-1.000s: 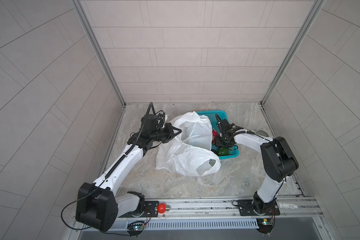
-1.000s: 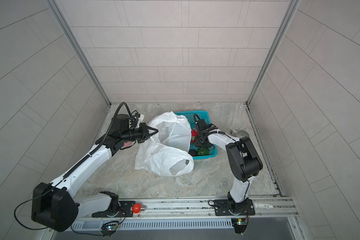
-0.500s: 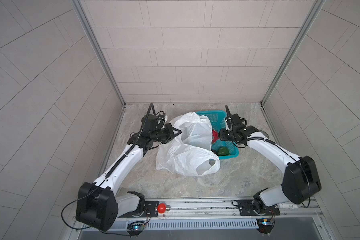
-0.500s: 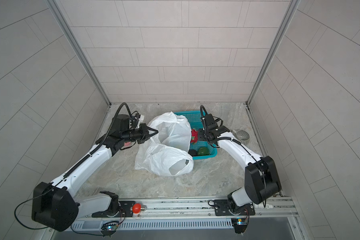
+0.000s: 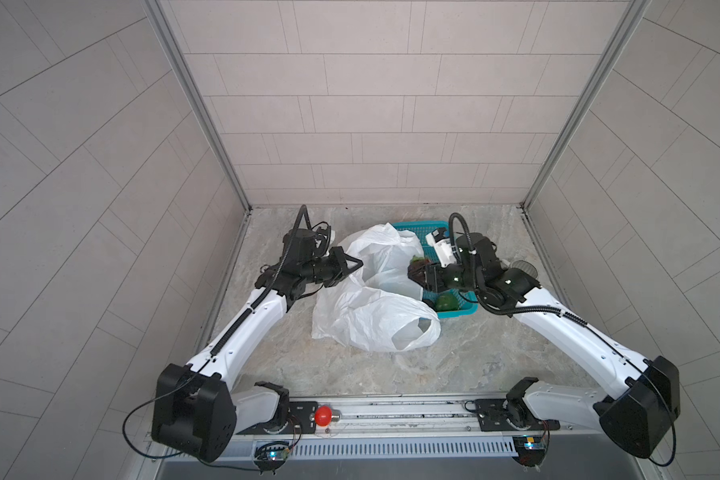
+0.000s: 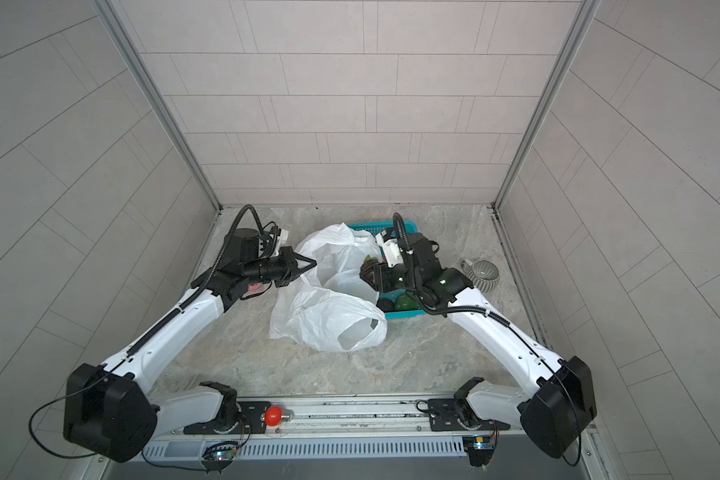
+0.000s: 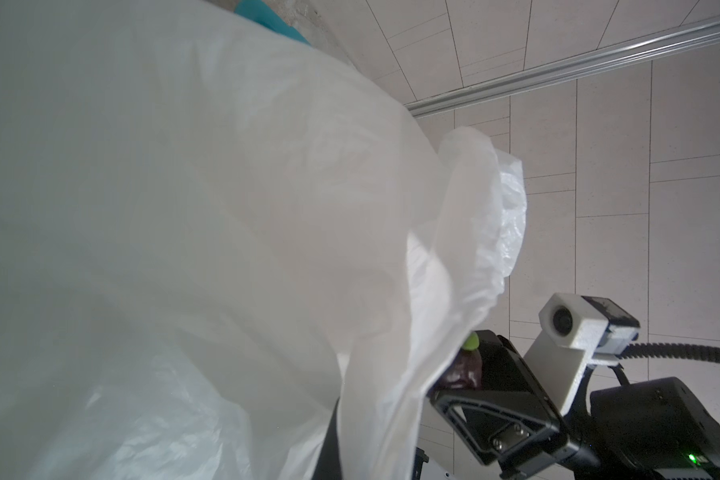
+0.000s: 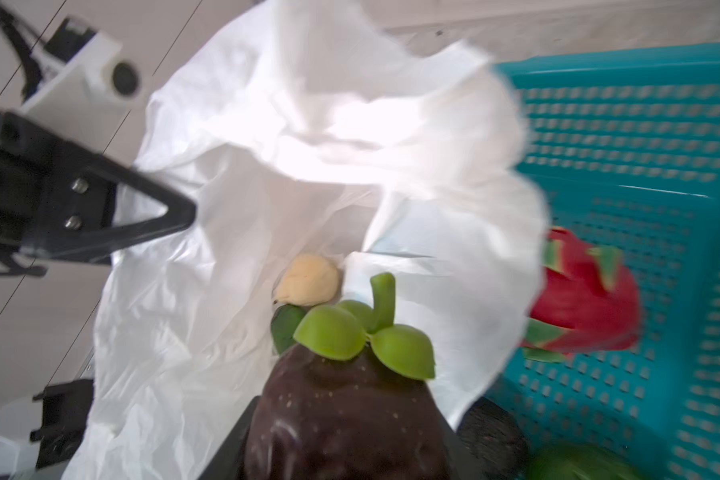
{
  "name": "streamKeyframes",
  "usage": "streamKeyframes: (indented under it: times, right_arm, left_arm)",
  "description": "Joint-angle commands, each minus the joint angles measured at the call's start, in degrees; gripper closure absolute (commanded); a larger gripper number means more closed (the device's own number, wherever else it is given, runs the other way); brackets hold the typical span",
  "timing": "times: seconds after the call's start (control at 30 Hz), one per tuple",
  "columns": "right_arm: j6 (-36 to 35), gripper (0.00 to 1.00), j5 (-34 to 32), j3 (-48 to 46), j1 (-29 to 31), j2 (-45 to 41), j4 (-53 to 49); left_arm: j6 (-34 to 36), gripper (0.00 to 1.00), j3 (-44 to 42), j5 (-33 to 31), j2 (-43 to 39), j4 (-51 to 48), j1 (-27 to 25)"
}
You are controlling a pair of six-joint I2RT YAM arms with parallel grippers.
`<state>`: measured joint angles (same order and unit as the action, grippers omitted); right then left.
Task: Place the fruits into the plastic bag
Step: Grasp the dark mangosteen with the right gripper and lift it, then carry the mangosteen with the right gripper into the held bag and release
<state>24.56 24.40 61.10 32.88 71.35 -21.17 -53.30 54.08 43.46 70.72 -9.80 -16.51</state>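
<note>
Pale tiles (image 5: 350, 104) around a marbled tabletop (image 5: 292, 365); toward its far edge, left gripper (image 5: 357, 263) pinched tight on the rim of the thin, limp plastic bag (image 5: 371, 320), best held there. Over the mouth, a seemingly firm, smooth dark-purple fruit (image 8: 341, 415) clamped across its belly by the right gripper (image 5: 418, 276), down in the teal basket (image 5: 460, 311) a second ago; dragon fruit (image 8: 582, 303) waiting there.

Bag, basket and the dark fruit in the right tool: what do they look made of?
The bag: thin white plastic film, translucent, crinkled and sagging. The basket: rigid teal plastic, matte, with rows of moulded holes. The dark fruit: glossy maroon skin, smooth uniform green leaves; probably a moulded plastic replica, but blur leaves that open.
</note>
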Motion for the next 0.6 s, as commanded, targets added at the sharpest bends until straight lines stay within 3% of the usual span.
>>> streamKeyframes:
  times: [0.0,0.37,0.57]
  right_arm:
    - [-2.25,0.66,2.39,3.26,4.34,5.63,3.26]
    - [-1.95,0.64,3.43,14.28,12.84,26.99,2.10]
    - [-1.97,0.41,0.85,14.84,13.70,29.18,-0.34]
  left_arm:
    - [1.17,1.00,0.82,0.21,-0.43,0.35,0.21]
    - [1.18,1.00,-0.21,-0.08,-1.83,-0.50,0.23]
    - [1.18,1.00,0.15,0.04,-1.99,-0.39,0.19]
